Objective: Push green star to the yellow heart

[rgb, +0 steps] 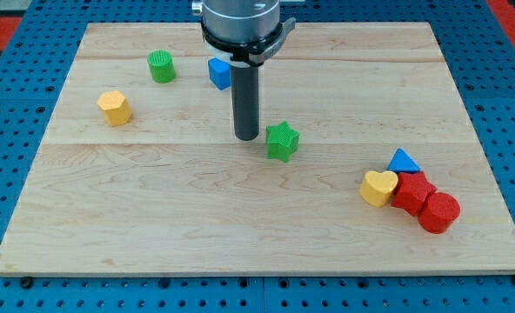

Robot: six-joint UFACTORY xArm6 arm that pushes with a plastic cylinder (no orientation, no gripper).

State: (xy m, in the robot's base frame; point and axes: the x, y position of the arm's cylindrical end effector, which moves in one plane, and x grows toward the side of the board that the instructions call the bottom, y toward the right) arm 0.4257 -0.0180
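Just left of upright green star (283,141), my tip (246,137).

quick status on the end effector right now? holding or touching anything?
No gripper, only a rod: nothing to open, close or hold.
My tip: on the board, just to the view's left of the green star; contact cannot be told.

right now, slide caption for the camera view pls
My tip sits just left of the green star, the yellow heart far right.
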